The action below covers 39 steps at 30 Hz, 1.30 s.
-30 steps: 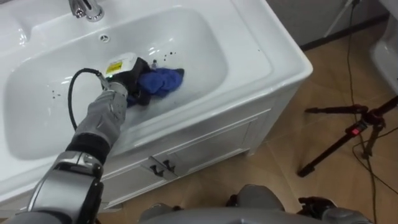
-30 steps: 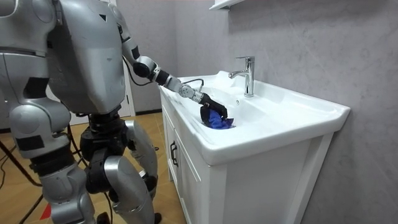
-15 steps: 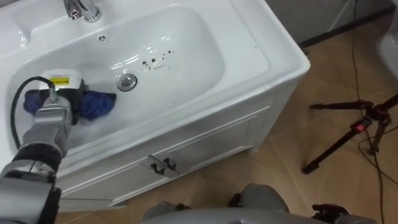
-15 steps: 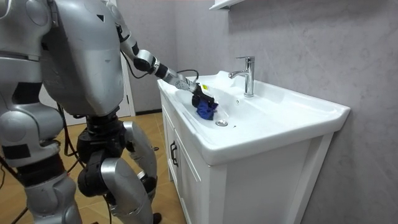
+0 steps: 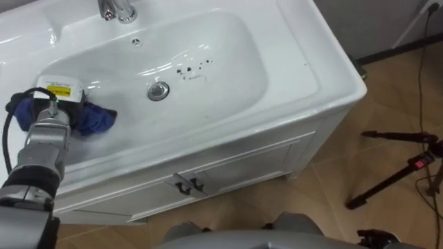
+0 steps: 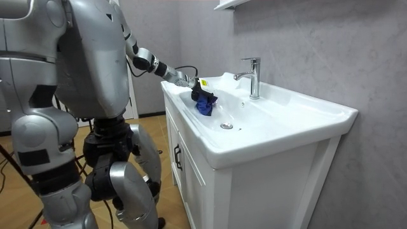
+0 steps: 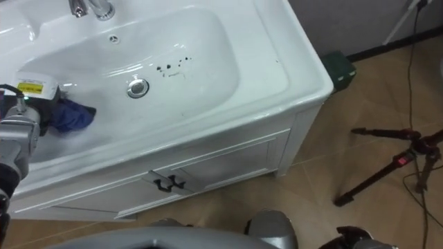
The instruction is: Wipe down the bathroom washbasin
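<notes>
Bright, even light, seemingly from above, fills the room, laying soft white glints on the glossy basin (image 5: 228, 41) around its drain (image 5: 158, 90) and a faint shadow under its rim on the cabinet (image 5: 228, 166), while the wooden floor (image 5: 387, 104) and grey wall (image 6: 305, 44) show no harsh contrast.

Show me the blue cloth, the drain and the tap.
blue cloth (image 5: 97, 119): left eye view, its free right end.
drain (image 5: 158, 90): left eye view, middle of the plug.
tap (image 6: 255, 79): room view, its upright body.
</notes>
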{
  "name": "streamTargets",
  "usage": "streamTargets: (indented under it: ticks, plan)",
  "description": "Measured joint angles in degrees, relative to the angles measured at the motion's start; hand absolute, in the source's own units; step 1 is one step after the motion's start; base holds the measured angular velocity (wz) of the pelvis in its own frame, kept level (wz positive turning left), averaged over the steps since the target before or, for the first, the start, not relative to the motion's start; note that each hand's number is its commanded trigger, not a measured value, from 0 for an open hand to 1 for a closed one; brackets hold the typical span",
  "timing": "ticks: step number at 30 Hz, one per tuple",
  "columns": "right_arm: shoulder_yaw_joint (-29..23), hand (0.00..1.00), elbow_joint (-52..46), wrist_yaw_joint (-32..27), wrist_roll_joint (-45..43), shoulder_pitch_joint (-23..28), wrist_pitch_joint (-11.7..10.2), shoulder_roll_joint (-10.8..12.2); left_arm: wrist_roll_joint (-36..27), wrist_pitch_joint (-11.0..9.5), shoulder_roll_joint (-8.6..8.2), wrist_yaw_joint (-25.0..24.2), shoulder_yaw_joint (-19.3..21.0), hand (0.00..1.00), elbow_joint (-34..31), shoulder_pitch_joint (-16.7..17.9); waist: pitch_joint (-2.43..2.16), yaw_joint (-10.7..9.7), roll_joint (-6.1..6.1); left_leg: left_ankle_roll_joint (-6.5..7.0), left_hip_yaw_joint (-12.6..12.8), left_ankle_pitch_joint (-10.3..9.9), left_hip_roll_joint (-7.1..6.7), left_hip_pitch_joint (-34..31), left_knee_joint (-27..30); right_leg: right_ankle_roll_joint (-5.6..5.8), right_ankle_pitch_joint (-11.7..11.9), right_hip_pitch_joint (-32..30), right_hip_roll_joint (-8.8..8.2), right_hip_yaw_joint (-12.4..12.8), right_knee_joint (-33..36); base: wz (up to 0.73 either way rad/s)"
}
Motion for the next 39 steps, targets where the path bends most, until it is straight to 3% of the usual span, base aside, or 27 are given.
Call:
streamTargets:
  ticks: [6,10,12,14,17,21,24,26,28,30,33,39]
  plan:
    - [-0.05,0.0,-0.88,-0.21,0.39,-0.18,-0.44,-0.17,-0.18,0.61,0.02,-0.16,-0.01,1.0,-0.05,0.0,-0.27,0.0,0.61,-0.21,-0.75,0.12,-0.04,0.55,-0.41,0.12,0.06,1.47,0.17,-1.28,-1.1,0.1]
    - [-0.13,0.0,-0.71,-0.4,2.57,0.07,-0.49,-0.38,-2.8,0.73,0.02,0.48,0.11,1.0,0.31,0.01,-0.11,0.14,0.63,-0.44,-1.42,0.26,-0.28,0.58,-1.02,0.12,0.05,1.68,0.12,-1.54,-1.18,0.04]
    - [-0.03,0.0,-0.68,-1.1,3.46,0.17,-0.43,-0.32,-7.59,0.99,0.01,1.58,1.05,1.0,0.34,-0.07,-0.01,0.28,0.43,-0.64,-1.61,0.39,-0.5,0.78,-1.67,0.11,0.05,1.27,0.04,-1.56,-1.03,0.0]
    - [0.12,0.0,-0.61,-1.72,4.82,-0.06,-0.51,-0.3,-13.29,1.0,-0.01,2.93,2.43,1.0,1.23,-0.16,0.5,0.45,-0.43,-0.68,-1.53,0.41,-0.54,0.92,-1.7,0.07,0.02,1.13,-0.02,-1.27,-0.88,-0.09]
    - [0.09,0.0,-0.24,-2.36,4.82,0.39,-0.56,-0.27,-23.74,0.95,-0.39,4.53,4.98,1.0,3.77,-1.73,0.4,0.35,-0.79,-0.68,-1.71,0.43,-0.6,0.81,-1.52,0.08,-0.01,1.15,-0.04,-1.25,-0.89,0.0]
    - [0.14,0.0,0.91,-3.16,4.8,0.65,0.19,0.56,-33.33,0.96,-2.59,6.79,9.86,1.0,6.15,-3.31,0.26,0.36,-1.62,-0.66,-1.93,0.43,-0.77,0.42,-1.28,0.11,-0.04,0.84,-0.23,-1.4,-0.58,0.0]
    - [0.82,0.0,0.86,-4.01,6.55,1.21,1.08,1.62,-38.21,1.0,-4.43,8.75,11.23,1.0,6.51,-4.27,-0.15,0.43,-2.72,-0.63,-2.1,0.42,-0.86,-0.43,-0.89,0.06,-0.22,-0.22,-0.58,-1.39,0.45,0.0]
    - [2.07,0.0,0.87,-4.23,8.22,0.92,1.54,2.24,-41.49,0.9,-5.79,8.91,11.21,1.0,7.54,-4.68,0.16,0.46,-3.51,-0.6,-2.17,0.4,-0.83,-0.79,-0.2,-0.02,-0.28,-0.56,-0.84,-1.4,1.09,0.0]
    - [2.35,0.0,0.88,-4.23,9.55,0.95,1.57,3.08,-44.92,0.15,-7.56,8.94,11.23,1.0,7.55,-4.88,-0.05,0.39,-4.18,-0.52,-2.16,0.35,-0.49,-1.49,0.71,-0.05,-0.26,-0.95,-0.76,-1.36,1.14,0.0]
    - [2.34,0.0,0.93,-4.24,9.31,0.93,1.6,3.87,-47.27,-0.16,-7.87,8.92,11.35,1.0,7.61,-5.22,-0.21,0.36,-4.83,-0.4,-1.75,0.27,-0.26,-1.53,0.79,-0.11,-0.23,-1.17,-0.7,-1.23,1.27,-0.04]
    - [3.9,0.0,1.23,-4.66,9.24,0.76,2.34,4.52,-51.98,-0.23,-8.6,9.26,11.21,1.0,8.86,-6.31,-0.06,0.32,-5.47,-0.31,-1.64,0.22,-0.18,-1.59,0.8,-0.2,-0.17,-1.61,-0.82,-0.98,1.8,-0.01]
    - [6.99,0.0,1.24,-4.82,9.46,0.3,2.83,4.77,-59.2,-0.27,-9.75,9.97,11.23,1.0,12.04,-8.0,0.07,0.18,-5.35,-0.2,-0.72,0.14,0.02,-2.6,2.46,-0.4,-0.26,-3.55,-0.97,0.85,3.59,-0.15]
